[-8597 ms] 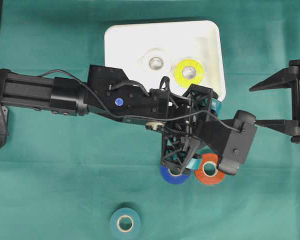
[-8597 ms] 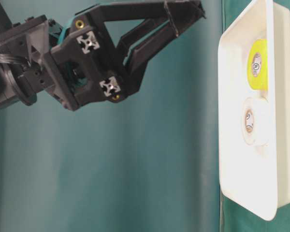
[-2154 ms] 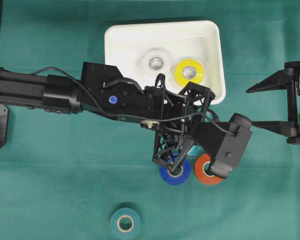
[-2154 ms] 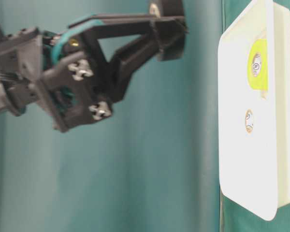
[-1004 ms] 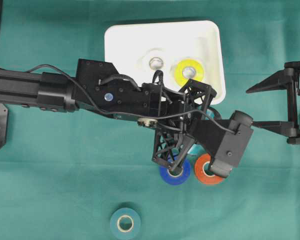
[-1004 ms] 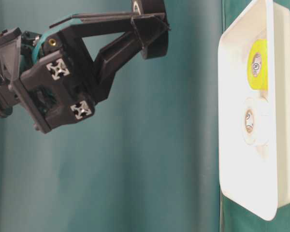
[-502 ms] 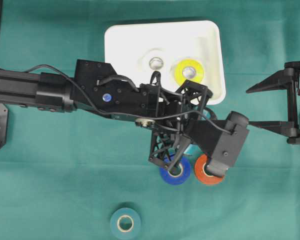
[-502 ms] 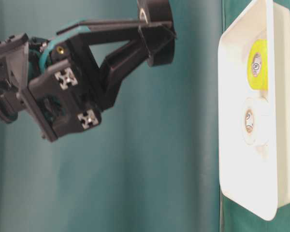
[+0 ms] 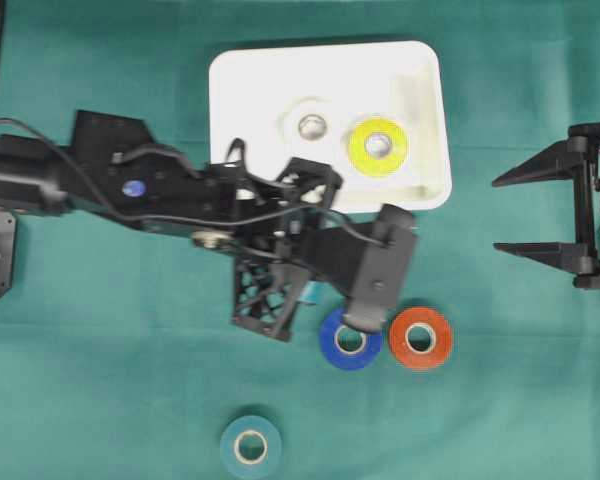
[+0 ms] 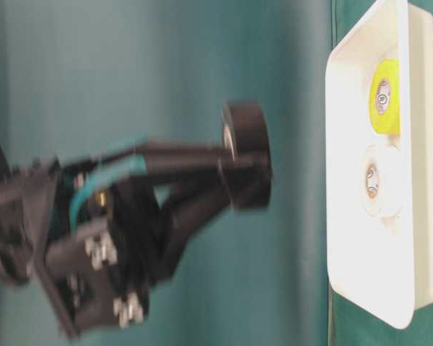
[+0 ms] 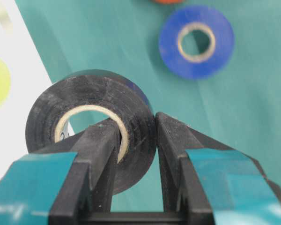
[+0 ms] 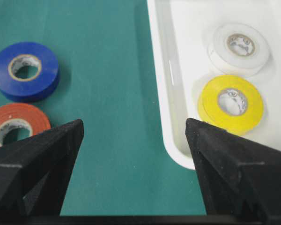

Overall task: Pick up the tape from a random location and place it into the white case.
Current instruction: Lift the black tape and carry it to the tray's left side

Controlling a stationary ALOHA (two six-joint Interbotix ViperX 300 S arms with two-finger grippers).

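Observation:
A black tape roll (image 11: 84,105) hangs above the green cloth in my left gripper (image 11: 136,125), which is shut on its wall, one finger through the core and the other outside. The table-level view shows this roll (image 10: 249,124) and the gripper (image 10: 239,171) blurred, a short way from the white case (image 10: 353,238). Overhead, the left arm (image 9: 280,230) lies just below the case (image 9: 325,52) and hides the black roll. My right gripper (image 9: 498,214) stands open at the right edge, its jaws (image 12: 134,124) wide apart with nothing between them.
A yellow roll (image 9: 378,146) and a white roll (image 9: 310,126) lie in the case. On the cloth are a blue roll (image 9: 350,340), an orange roll (image 9: 420,338) and a teal roll (image 9: 250,446) near the front edge.
My left arm has swung left with the black roll still gripped, uncovering the blue and orange rolls. The right arm has not moved.

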